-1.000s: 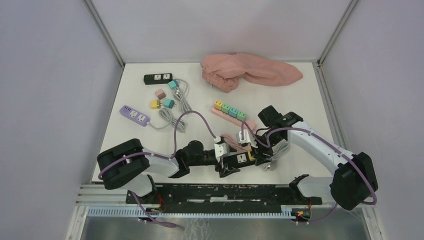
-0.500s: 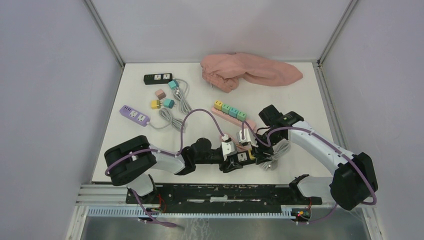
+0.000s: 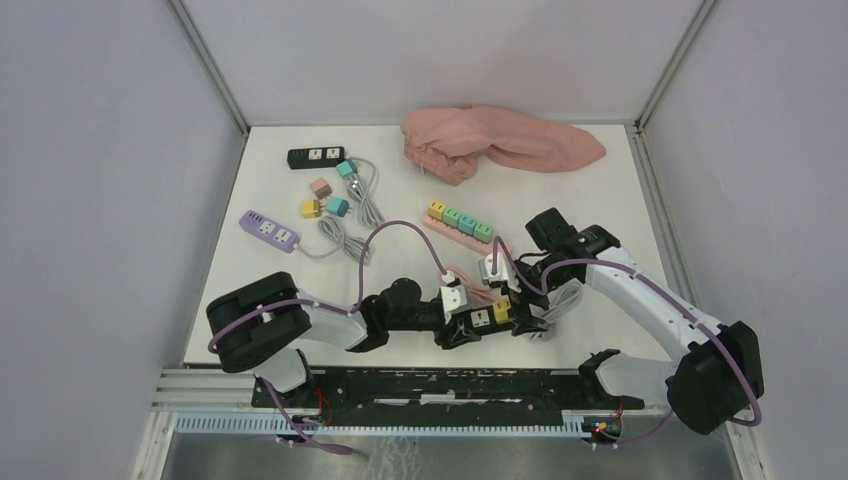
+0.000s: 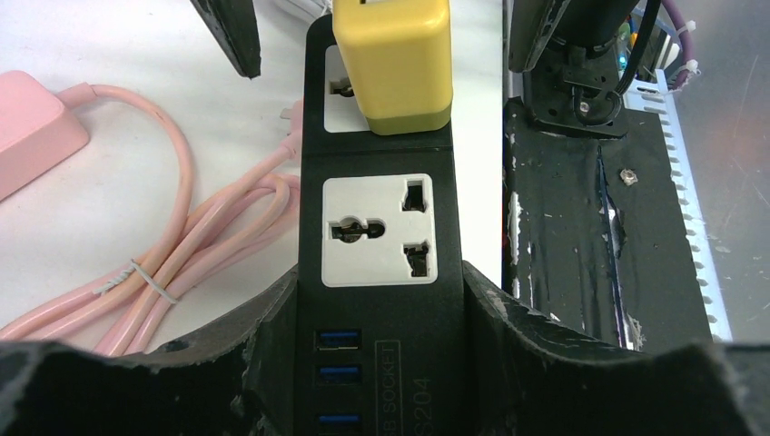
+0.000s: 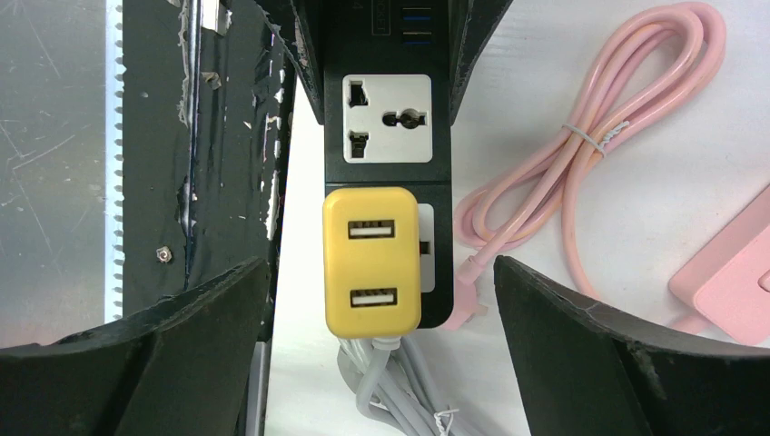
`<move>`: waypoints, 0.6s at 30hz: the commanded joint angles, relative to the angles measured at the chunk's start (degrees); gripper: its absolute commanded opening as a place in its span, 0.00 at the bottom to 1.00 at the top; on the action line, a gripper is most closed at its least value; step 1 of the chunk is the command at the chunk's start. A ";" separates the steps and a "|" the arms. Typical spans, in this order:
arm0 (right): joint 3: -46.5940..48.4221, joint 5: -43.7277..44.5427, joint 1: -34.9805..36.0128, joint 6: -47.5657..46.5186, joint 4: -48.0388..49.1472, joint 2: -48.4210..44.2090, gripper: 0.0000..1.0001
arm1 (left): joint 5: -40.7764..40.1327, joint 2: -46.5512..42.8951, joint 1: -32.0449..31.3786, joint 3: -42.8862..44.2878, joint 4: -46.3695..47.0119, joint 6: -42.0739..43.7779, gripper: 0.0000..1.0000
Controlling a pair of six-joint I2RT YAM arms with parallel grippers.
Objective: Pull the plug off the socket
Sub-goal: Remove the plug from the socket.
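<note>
Left claw: my left gripper (image 4: 380,272) is clenching the black power strip (image 4: 381,159) across its width. One finger is pressing each long side, just below the empty white socket (image 4: 380,229). The blue USB ports are sitting between my fingers.

Right claw: my right gripper (image 5: 381,268) is standing released, jaws spread wide. The fingers (image 5: 209,318) are flanking the yellow plug (image 4: 392,64) with clear gaps on both sides, touching neither the plug nor the strip.

Task item: the yellow plug is sitting seated in the end socket of the black strip, next to the empty socket. Its two USB slots are facing up toward my right wrist camera. It is not pulled out.

Position: the strip is held up in my left gripper above the white table (image 5: 654,109), close to the near edge. My two arms are meeting over it from opposite ends.

Surroundings:
- A bundled pink cable (image 5: 590,136) is lying just beside the strip, tied with a thin band.
- A grey cable (image 5: 381,391) is running out from under the plug end.
- The corner of a pink power strip (image 4: 27,127) is showing in the left wrist view.
- Farther back, a pink cloth (image 3: 500,140) is lying well apart from me.
</note>
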 commanded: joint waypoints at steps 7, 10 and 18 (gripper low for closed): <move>1.73 -7.00 -2.25 -2.49 -2.28 -3.57 0.99 | -0.99 -3.00 -0.17 -0.24 3.22 -2.16 0.03; 2.45 -8.41 -2.96 -3.56 -3.84 -3.92 0.99 | -0.88 -3.43 -0.16 -0.39 2.68 -2.40 0.03; 3.16 -11.14 -4.34 -4.43 -5.38 -4.65 0.99 | -0.88 -3.40 -0.18 0.13 1.78 -2.99 0.03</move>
